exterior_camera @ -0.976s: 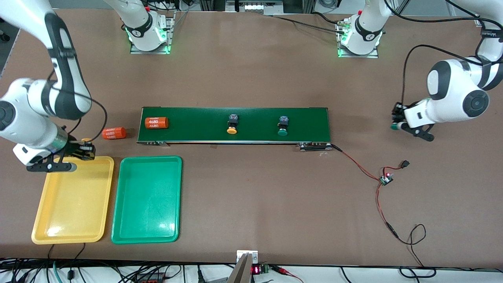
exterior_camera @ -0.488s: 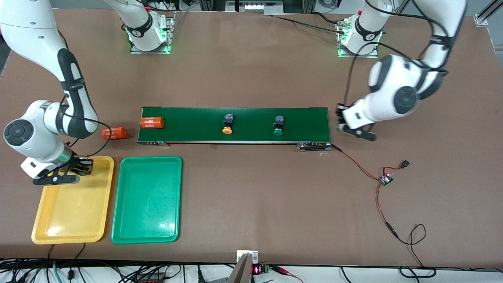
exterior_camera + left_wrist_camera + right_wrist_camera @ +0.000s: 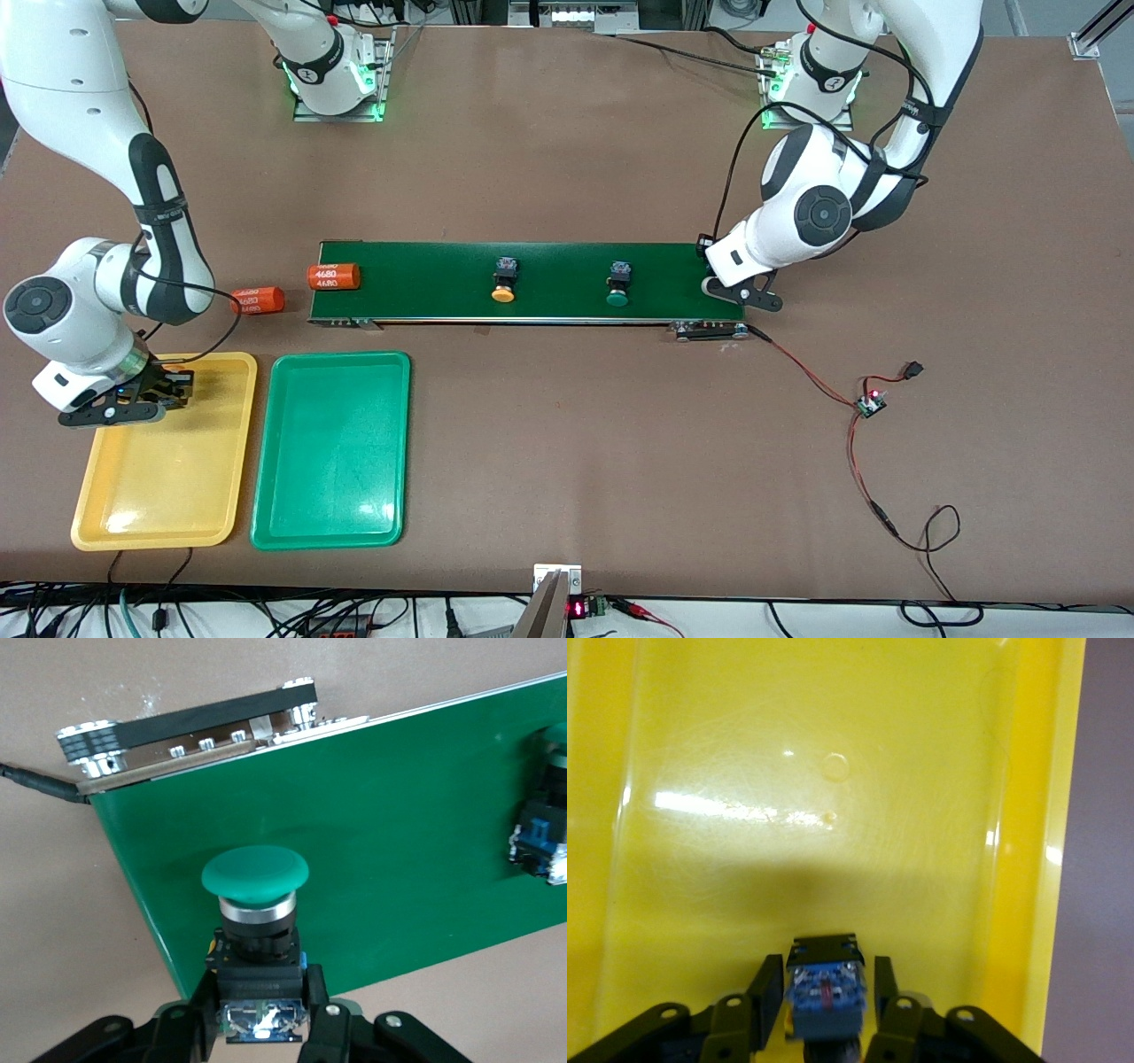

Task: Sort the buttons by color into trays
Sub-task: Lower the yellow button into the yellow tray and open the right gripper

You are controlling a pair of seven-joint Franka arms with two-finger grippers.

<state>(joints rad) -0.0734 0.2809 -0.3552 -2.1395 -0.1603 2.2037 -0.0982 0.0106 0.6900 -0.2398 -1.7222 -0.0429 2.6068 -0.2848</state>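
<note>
Judging from the front view, the right claw (image 3: 173, 388) hung low over the yellow tray (image 3: 89, 523), at the tray's end nearest the belt (image 3: 549, 261). The left claw (image 3: 725, 288) was over the belt's end. The left wrist view showed that claw open, with the green button (image 3: 255, 877) ahead of it. In the right wrist view, the right claw was open around a black-bodied button (image 3: 824, 988), its cap hidden. It was being let go over the tray.

The shallow yellow plastic tray (image 3: 833, 815) looks glossy, showing bright glints. The long dark-green belt (image 3: 399, 815) is smooth and matt, edged by a ribbed silvery metal roller (image 3: 190, 726). The brown counter (image 3: 576, 443) looks dull, faintly mottled.
</note>
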